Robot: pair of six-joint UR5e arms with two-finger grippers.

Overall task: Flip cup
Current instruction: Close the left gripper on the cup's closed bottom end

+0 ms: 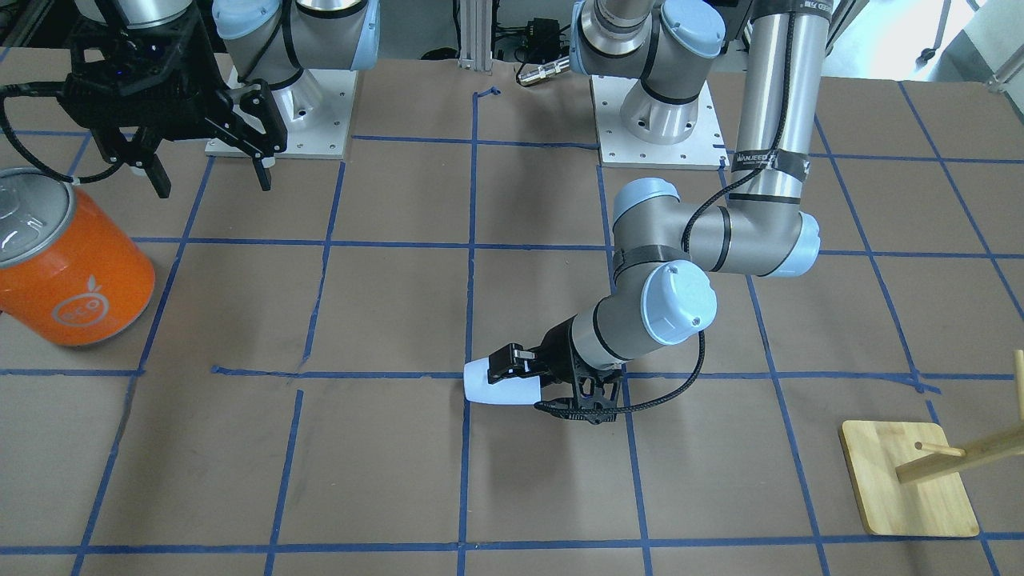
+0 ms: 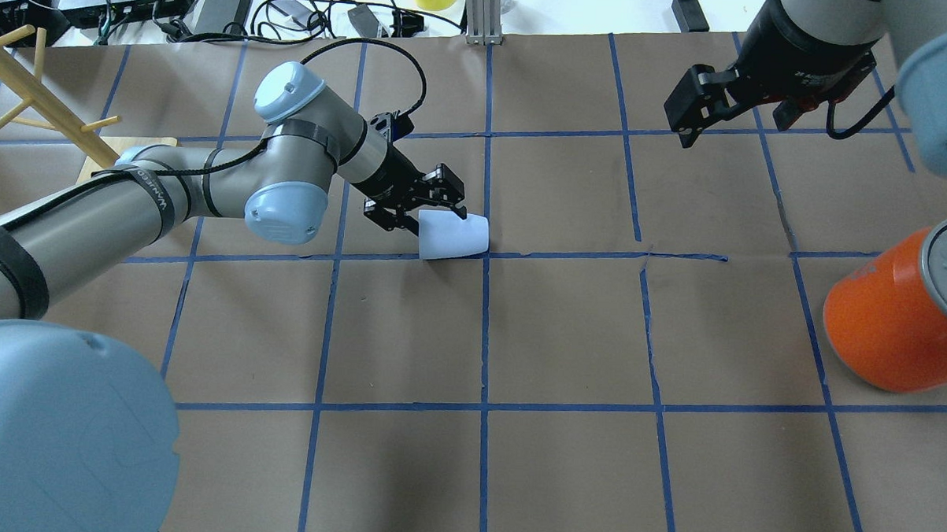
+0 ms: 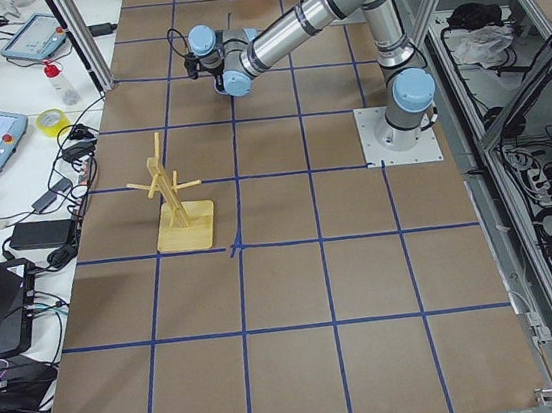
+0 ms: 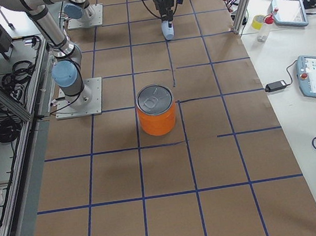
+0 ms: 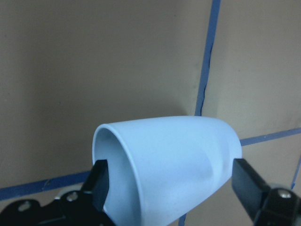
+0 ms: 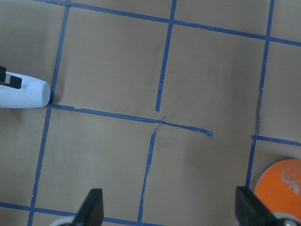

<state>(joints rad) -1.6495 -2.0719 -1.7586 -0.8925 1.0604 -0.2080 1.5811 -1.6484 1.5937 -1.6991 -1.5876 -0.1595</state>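
Note:
The pale blue-white cup (image 1: 492, 390) lies on its side low over the brown table, near a blue tape crossing. Its base points away from the left arm and its rim faces the wrist. It also shows in the overhead view (image 2: 459, 235) and fills the left wrist view (image 5: 178, 155). My left gripper (image 1: 516, 388) (image 2: 436, 221) is closing on the cup near its rim, with one finger (image 5: 99, 186) at the rim's left and the other (image 5: 249, 186) on the right. My right gripper (image 1: 212, 172) (image 2: 734, 129) is open and empty, high above the table and far from the cup (image 6: 26, 94).
A large orange can (image 1: 68, 264) (image 2: 889, 320) with a silver top stands below the right gripper's side. A wooden peg rack (image 1: 908, 480) (image 2: 38, 101) stands on the left arm's side. Cables and devices lie beyond the table's far edge.

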